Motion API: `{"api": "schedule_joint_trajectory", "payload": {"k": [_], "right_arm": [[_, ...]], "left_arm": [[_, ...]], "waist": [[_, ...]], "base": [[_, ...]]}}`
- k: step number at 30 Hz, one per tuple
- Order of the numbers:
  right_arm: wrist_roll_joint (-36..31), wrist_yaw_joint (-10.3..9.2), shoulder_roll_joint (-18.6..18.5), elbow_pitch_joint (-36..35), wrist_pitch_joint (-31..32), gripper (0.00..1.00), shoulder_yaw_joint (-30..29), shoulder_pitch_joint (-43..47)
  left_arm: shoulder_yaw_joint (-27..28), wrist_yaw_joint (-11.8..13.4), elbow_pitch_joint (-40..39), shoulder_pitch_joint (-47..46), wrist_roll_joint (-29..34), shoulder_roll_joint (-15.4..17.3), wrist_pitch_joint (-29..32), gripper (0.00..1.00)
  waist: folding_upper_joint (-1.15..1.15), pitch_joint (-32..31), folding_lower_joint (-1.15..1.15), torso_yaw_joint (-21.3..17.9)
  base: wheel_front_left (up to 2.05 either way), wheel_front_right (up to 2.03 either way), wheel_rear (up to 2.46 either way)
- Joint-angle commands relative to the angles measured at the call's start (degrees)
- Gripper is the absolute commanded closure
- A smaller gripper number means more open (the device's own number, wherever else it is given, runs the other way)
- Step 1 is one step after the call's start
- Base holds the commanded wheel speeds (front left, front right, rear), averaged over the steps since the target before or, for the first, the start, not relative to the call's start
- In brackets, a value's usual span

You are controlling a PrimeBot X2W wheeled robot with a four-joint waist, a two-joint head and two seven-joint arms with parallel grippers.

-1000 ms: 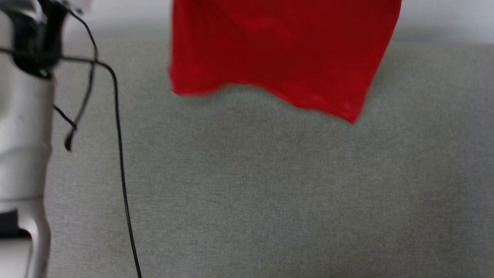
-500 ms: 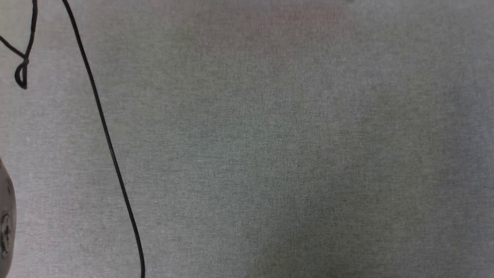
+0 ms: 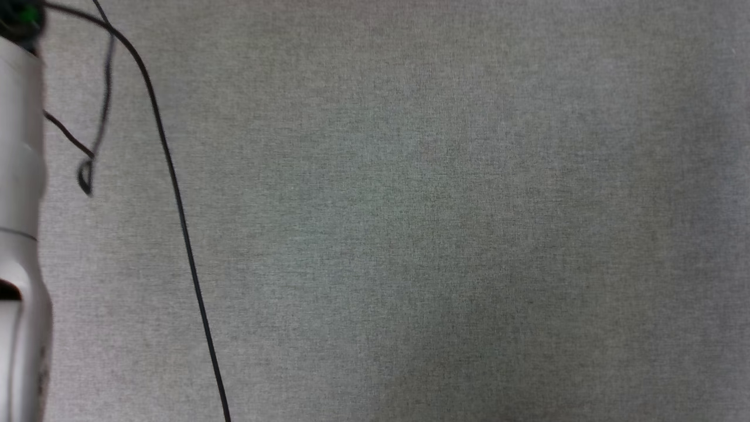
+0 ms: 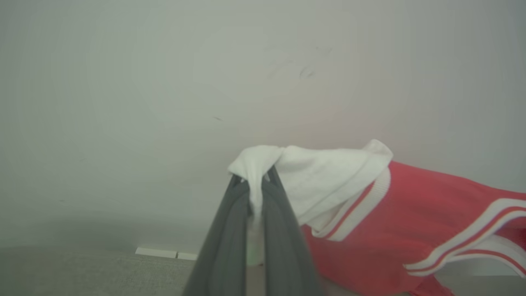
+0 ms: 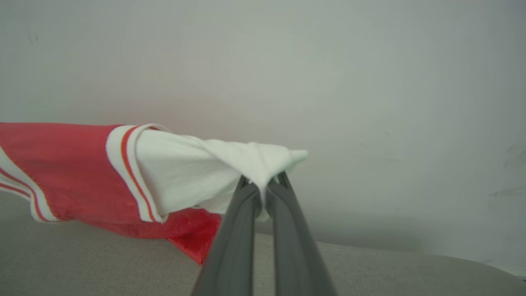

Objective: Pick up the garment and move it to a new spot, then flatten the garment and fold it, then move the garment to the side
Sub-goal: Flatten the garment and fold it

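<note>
The head view, which framed the hanging red hem a second ago, now faces grey woven worktop: the carry is judged under way. Left gripper fingers clench one white sleeve of the soft red jersey T-shirt; right gripper fingers clench the other. Cloth spans between them, aloft, striped ribbed trim taut.

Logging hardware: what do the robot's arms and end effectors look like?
Left end effector and right end effector: two long, dark grey, tapering fingers each. Pale silver-white left forearm with black collar; thin black cables beside it.
</note>
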Motion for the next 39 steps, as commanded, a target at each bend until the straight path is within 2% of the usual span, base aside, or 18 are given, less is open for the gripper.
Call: {"api": "schedule_joint_trajectory", "payload": {"k": [1,10,17,20,26,31,34,39], "right_arm": [[0.6,-0.1,-0.7,0.3,-0.8,1.0,0.4,2.1],[5.3,-0.11,-2.9,-2.5,-3.5,1.0,1.9,21.7],[9.0,-0.12,-4.0,-9.5,-0.9,1.0,1.8,40.4],[10.1,-0.12,-3.8,-13.4,0.6,1.0,0.6,48.7],[10.8,-0.13,-2.3,-21.7,4.1,1.0,-2.3,64.6],[10.6,-0.13,0.5,-29.0,6.5,1.0,-6.4,76.8],[11.0,-0.14,3.8,-32.8,8.4,1.0,-9.5,83.8],[8.2,-0.13,6.8,-37.9,10.7,1.0,-13.3,92.4]], "left_arm": [[-0.7,0.0,-0.2,2.0,-0.8,0.0,-0.4,1.0],[-5.3,0.0,-3.9,19.5,-6.6,0.9,-2.8,1.0],[-5.0,0.0,-9.0,35.5,-8.4,2.2,-3.6,1.0],[-4.2,1.1,-12.4,43.0,-8.8,2.4,-3.7,1.0],[-3.2,5.2,-21.0,59.0,-9.9,3.0,-3.8,1.0],[-2.3,10.4,-29.6,71.8,-11.1,4.4,-2.7,1.0],[-2.8,13.7,-34.7,78.1,-11.2,4.8,-0.7,1.0],[-2.8,18.7,-44.2,86.1,-11.6,5.3,1.3,1.0]], "waist": [[0.0,-0.9,-0.01,0.4],[0.0,-10.2,-0.01,1.5],[0.0,-19.1,-0.01,1.9],[0.0,-22.4,-0.01,2.0],[0.0,-27.6,-0.01,2.1],[0.0,-30.3,-0.01,2.5],[0.0,-31.0,-0.01,3.1],[0.0,-31.2,-0.01,3.5]], "base": [[0.0,0.0,0.0],[0.0,0.0,0.0],[0.0,0.0,0.0],[0.0,0.0,0.0],[0.0,0.0,0.0],[0.0,0.0,0.0],[0.0,0.0,0.0],[0.0,0.0,0.0]]}}
